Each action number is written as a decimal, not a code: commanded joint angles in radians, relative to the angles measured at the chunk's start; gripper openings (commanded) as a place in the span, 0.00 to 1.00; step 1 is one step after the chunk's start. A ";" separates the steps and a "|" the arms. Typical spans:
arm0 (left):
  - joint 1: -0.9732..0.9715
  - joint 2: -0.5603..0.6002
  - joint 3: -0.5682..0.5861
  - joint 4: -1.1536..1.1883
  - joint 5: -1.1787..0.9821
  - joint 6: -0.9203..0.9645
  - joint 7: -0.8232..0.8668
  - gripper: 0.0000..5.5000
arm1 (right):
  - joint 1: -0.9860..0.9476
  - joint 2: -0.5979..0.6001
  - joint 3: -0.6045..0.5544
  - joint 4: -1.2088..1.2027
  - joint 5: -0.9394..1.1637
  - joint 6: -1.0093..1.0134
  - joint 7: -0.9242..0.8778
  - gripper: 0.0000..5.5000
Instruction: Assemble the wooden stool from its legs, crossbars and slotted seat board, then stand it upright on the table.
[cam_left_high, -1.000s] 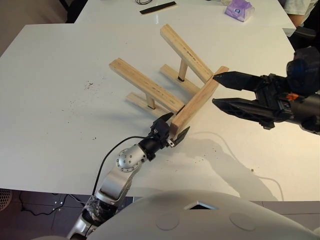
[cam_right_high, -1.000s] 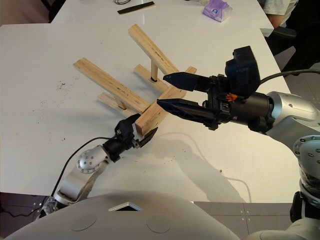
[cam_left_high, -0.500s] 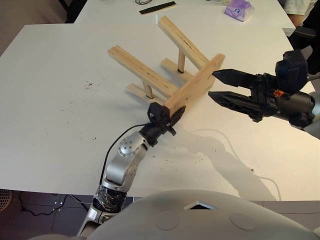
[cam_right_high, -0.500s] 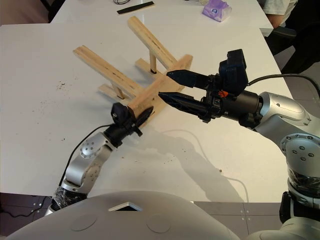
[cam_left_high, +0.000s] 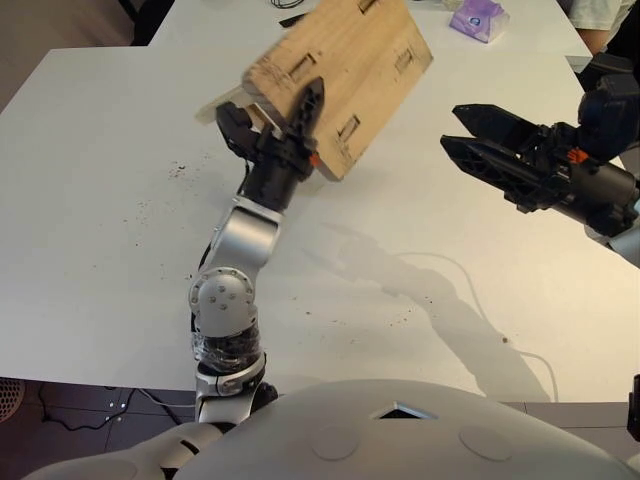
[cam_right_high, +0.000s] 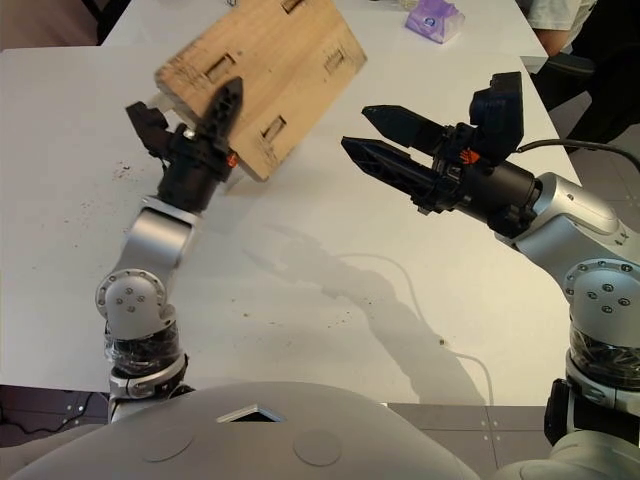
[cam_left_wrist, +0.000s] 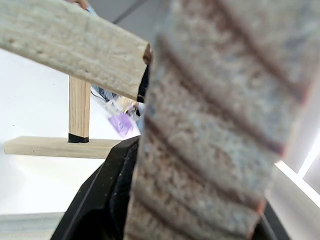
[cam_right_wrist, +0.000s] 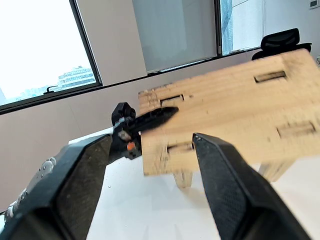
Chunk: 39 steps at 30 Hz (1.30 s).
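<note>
The wooden stool is off the table, held up and tilted with the slotted seat board (cam_left_high: 350, 60) facing the head camera. My left gripper (cam_left_high: 270, 100) is shut on the board's near edge, one finger (cam_left_high: 308, 100) lying across its face. Most of the legs are behind the board. The left wrist view shows the board's edge (cam_left_wrist: 210, 125), a leg (cam_left_wrist: 70, 50) and a crossbar (cam_left_wrist: 79, 107) close up. My right gripper (cam_left_high: 452, 126) hangs open to the right of the stool, apart from it. From the right wrist, the seat board (cam_right_wrist: 225, 105) lies beyond its fingers (cam_right_wrist: 80, 185).
The white table (cam_left_high: 100, 150) carries scattered crumbs (cam_left_high: 170, 170) on its left side. A purple tissue pack (cam_left_high: 478, 18) and a black strip (cam_left_high: 292, 20) lie on the far table. The near part of the table is bare.
My left arm has swung the stool up off the table, turning the seat board's face toward the camera. The open right gripper has drawn back a little to the right.
</note>
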 joint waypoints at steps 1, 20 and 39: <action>-0.084 -0.140 0.103 -0.113 -0.261 -0.213 0.333 0.27 | -0.046 -0.015 -0.057 0.006 0.001 -0.010 0.007 0.55; 0.126 0.180 0.009 0.010 -0.406 -0.019 0.389 0.57 | -0.023 0.024 -0.029 -0.030 -0.085 -0.010 0.034 0.55; 0.268 0.644 0.028 0.077 -0.261 0.314 -0.306 0.73 | 0.056 0.085 -0.036 -0.082 -0.147 -0.050 0.015 0.55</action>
